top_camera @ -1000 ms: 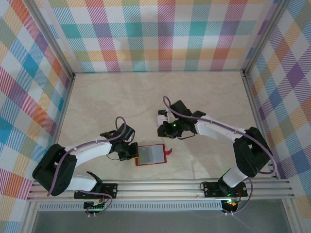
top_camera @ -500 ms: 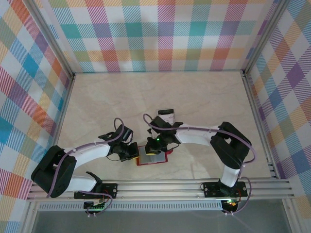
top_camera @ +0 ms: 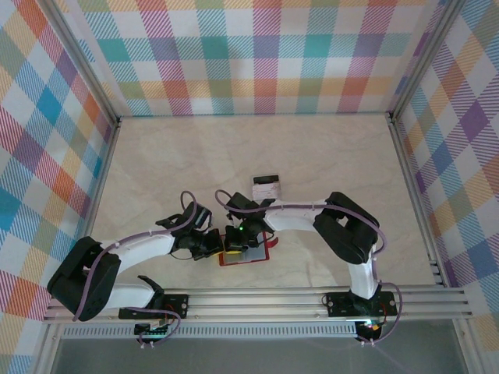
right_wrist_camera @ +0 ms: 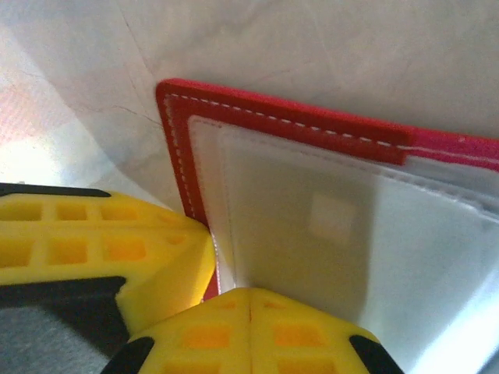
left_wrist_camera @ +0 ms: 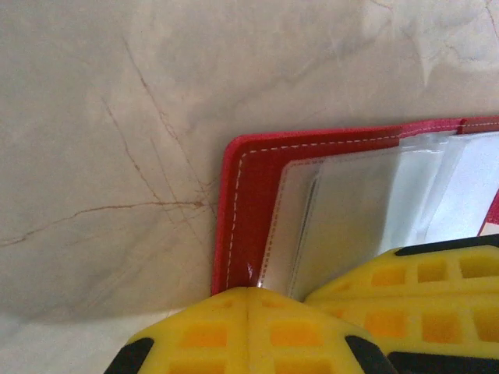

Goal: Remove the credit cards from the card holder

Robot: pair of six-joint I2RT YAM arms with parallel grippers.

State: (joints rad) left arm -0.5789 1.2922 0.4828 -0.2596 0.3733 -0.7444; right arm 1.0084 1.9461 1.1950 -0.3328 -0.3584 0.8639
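Holder (top_camera: 253, 255): open, inside up, flat on the table (top_camera: 335, 156) near its 6 o'clock edge. Its long axis runs from 9 to 3 o'clock.
Left gripper (top_camera: 212, 246): closed, pads together on the holder's 9 o'clock edge. It seems to be pinching the red border to anchor it.
Right gripper (top_camera: 236, 243): narrow, with its pads meeting at the edge of the clear pocket (right_wrist_camera: 312, 257), right beside the left gripper's pads. Whether a card sits between them cannot be told.
Loose card (top_camera: 267, 185): on the table at about 12 to 1 o'clock from the holder, well apart from it, dark band on one edge.
Cards inside: a pale sheet shows behind the pocket film, so probably at least one remains.
Key relation: both grippers meet at the holder's 9 o'clock end. The rest of the holder stretches away from them toward 3 o'clock.
Nearer arm: both are on the holder. The right one is at the pocket, so the pull falls to it.
Step in hand: likely gripping the next card before drawing it out.
Next move needs: a pull in line with the pocket mouth while the left gripper holds the border down.
Risk: the pads may catch only film, or the holder may lift with the card.
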